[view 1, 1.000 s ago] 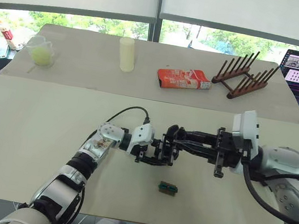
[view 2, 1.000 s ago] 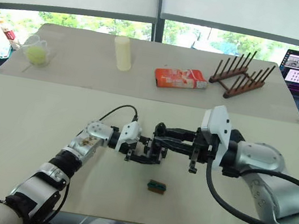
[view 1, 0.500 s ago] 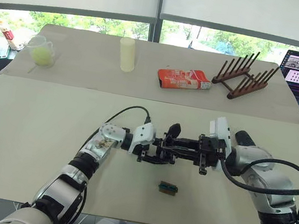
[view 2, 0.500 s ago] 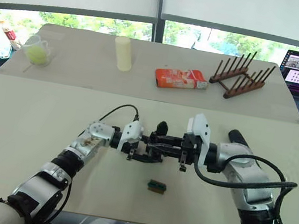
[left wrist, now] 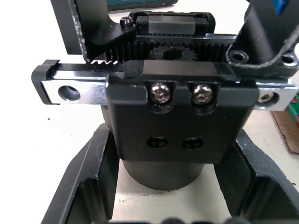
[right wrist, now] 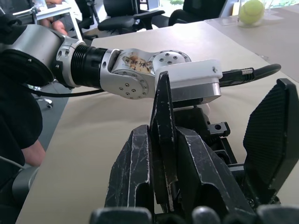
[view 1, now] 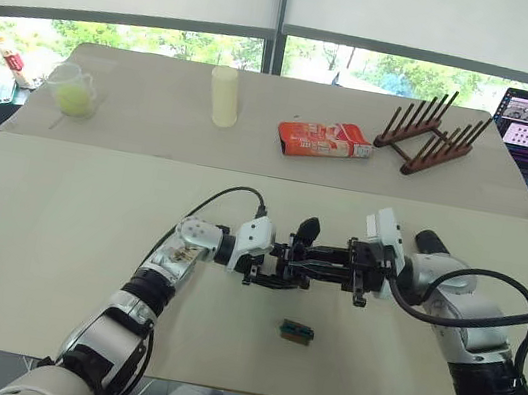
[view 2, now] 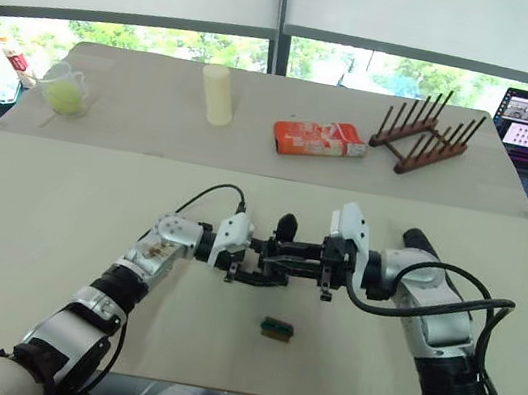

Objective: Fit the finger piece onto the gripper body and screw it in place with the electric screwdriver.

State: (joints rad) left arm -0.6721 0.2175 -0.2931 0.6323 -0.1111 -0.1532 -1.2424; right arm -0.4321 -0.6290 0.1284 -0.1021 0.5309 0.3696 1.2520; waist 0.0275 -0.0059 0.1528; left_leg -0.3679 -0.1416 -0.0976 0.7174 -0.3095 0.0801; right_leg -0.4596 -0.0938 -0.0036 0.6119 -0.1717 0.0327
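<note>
Beige table (view 1: 57,224): left jaws (view 1: 277,271) clamp gripper body (left wrist: 168,116); right jaws (view 1: 309,261) pinch finger piece (right wrist: 163,126) beside it.

We see the two pincers meeting over the gripper body (view 1: 278,266) at mid-counter (view 1: 58,214), crowding that spot. A small green block (view 1: 296,332) lies near in front. To either side the counter lies open.

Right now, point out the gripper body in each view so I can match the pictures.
Left eye: gripper body at table centre, between both arms.
Right eye: same spot, above the small green block.
Left wrist: fills the frame, held between the fingers.
Right wrist: partly hidden behind the fingers.
Shared landmark: the left arm's white wrist housing.
</note>
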